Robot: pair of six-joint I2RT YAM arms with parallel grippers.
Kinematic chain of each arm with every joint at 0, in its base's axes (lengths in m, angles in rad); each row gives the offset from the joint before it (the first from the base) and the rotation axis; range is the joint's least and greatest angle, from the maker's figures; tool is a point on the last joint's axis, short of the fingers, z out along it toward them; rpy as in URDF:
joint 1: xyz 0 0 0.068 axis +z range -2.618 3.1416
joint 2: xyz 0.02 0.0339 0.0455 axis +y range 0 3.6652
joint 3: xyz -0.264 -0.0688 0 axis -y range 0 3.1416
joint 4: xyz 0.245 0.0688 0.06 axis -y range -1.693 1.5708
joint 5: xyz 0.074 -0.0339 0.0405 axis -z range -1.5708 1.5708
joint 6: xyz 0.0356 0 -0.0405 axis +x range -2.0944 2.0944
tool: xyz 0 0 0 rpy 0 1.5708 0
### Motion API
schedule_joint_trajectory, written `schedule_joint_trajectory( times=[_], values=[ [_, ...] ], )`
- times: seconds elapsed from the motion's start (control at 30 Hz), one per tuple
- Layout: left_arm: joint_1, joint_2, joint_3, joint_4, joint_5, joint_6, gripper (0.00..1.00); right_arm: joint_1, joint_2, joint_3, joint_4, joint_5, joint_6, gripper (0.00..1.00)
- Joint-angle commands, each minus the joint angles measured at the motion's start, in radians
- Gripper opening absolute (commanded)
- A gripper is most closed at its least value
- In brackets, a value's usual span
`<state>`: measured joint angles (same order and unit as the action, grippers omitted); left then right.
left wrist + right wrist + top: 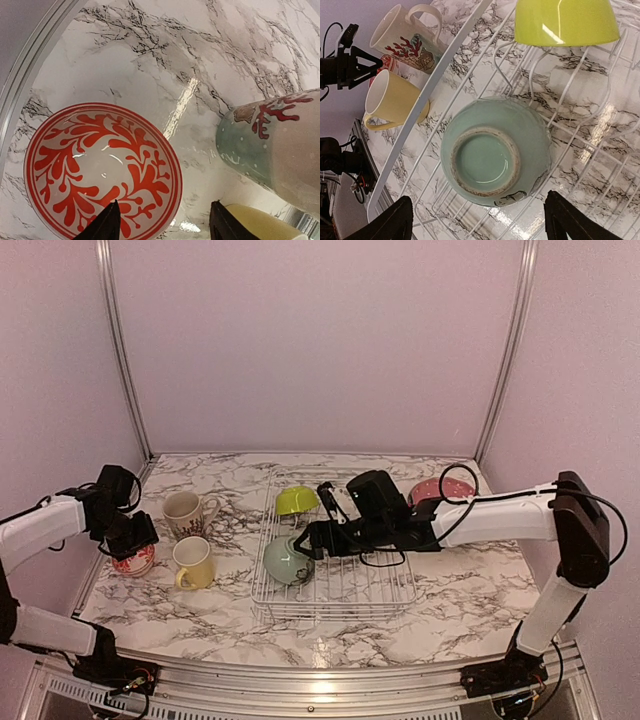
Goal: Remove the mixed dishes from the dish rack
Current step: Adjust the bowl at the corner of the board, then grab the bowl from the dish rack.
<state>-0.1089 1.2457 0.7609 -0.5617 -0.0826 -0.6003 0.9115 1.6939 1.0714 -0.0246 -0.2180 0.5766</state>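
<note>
The white wire dish rack sits mid-table. In it a pale-green bowl lies upside down, foot up, and a lime bowl lies behind it. My right gripper is open, above and beside the pale-green bowl, its fingertips spread wide of it. On the table at left stand a cream patterned mug, a yellow mug and a red-patterned bowl. My left gripper is open and empty just above that bowl.
A red plate lies at the back right, partly behind my right arm. The cream mug and the yellow mug stand close to the right of my left gripper. The enclosure's left rail runs beside the patterned bowl.
</note>
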Motion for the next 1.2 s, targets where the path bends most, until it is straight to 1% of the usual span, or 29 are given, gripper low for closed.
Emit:
schedule_joint_trajectory(
  times=[0.0, 0.13, 0.17, 0.33, 0.43, 0.57, 0.63, 0.83, 0.97, 1.17],
  values=[
    [0.004, -0.116, -0.010, -0.036, 0.056, -0.001, 0.71, 0.006, 0.055, 0.072, -0.014, 0.007, -0.009, 0.88],
    [0.003, -0.231, -0.012, -0.009, 0.146, 0.014, 0.91, 0.007, 0.112, 0.141, -0.066, 0.022, -0.026, 0.87],
    [0.003, -0.256, -0.011, 0.001, 0.165, 0.017, 0.93, 0.007, 0.120, 0.158, -0.079, 0.032, -0.028, 0.87],
    [0.000, -0.395, -0.036, 0.100, 0.264, 0.022, 0.95, 0.010, 0.184, 0.240, -0.148, 0.048, -0.050, 0.87],
    [-0.015, -0.464, -0.064, 0.188, 0.348, 0.009, 0.97, 0.018, 0.204, 0.275, -0.206, 0.100, -0.068, 0.85],
    [-0.052, -0.493, -0.088, 0.266, 0.418, -0.010, 0.99, 0.038, 0.218, 0.322, -0.273, 0.163, -0.095, 0.81],
    [-0.077, -0.480, -0.095, 0.289, 0.427, -0.014, 0.99, 0.045, 0.224, 0.334, -0.280, 0.164, -0.100, 0.80],
    [-0.175, -0.434, -0.106, 0.355, 0.397, -0.048, 0.99, 0.049, 0.252, 0.346, -0.276, 0.137, -0.092, 0.76],
    [-0.220, -0.425, -0.118, 0.416, 0.398, -0.082, 0.99, 0.052, 0.257, 0.343, -0.270, 0.135, -0.090, 0.71],
    [-0.275, -0.394, -0.111, 0.426, 0.372, -0.095, 0.99, 0.052, 0.236, 0.326, -0.261, 0.152, -0.090, 0.60]
  ],
)
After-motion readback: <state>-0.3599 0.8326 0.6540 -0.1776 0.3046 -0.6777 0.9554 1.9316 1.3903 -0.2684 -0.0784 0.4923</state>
